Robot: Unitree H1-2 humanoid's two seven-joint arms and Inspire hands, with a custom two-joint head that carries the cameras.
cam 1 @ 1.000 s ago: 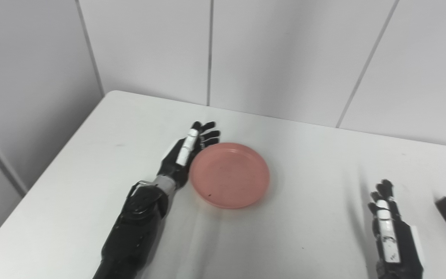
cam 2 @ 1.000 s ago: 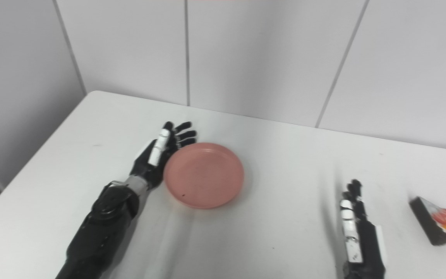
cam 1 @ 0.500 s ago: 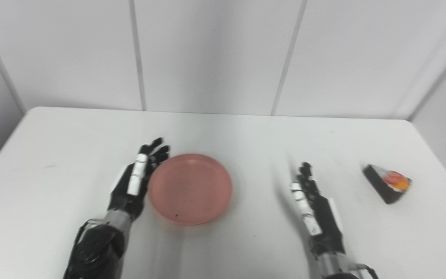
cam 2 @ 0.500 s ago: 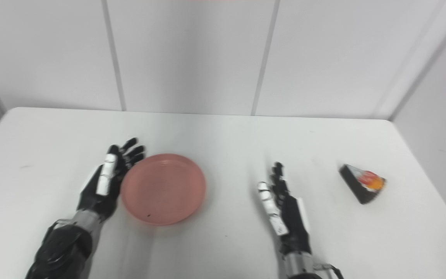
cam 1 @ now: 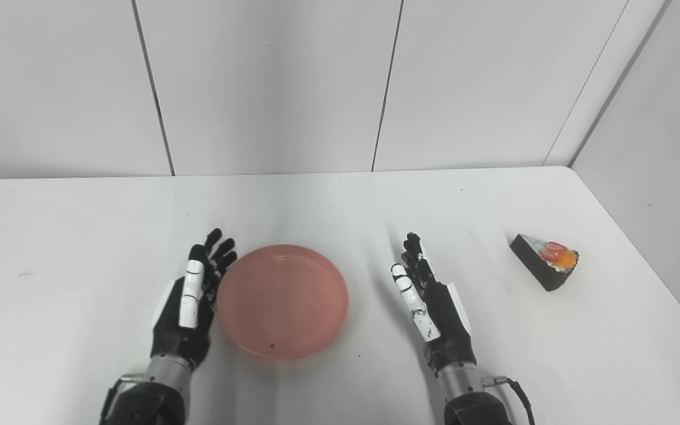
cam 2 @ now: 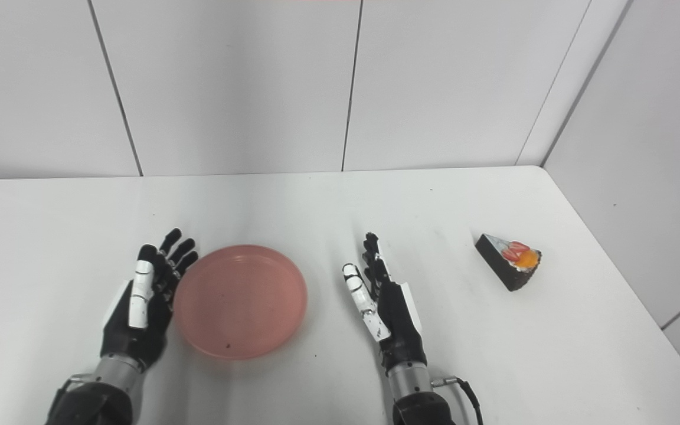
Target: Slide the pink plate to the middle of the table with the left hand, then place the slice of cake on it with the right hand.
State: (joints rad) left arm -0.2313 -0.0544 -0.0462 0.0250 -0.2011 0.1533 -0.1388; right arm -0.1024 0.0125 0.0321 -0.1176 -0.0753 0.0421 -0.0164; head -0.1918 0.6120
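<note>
Left eye view: left hand flat, fingers apart, holding nothing, just beside plate at its left rim. Right hand also spread, empty, right of plate. Cake well apart, near table right edge.

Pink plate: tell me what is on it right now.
Nothing lies on the pink plate except a small dark speck near its front rim. The slice of cake sits apart on the table.
</note>
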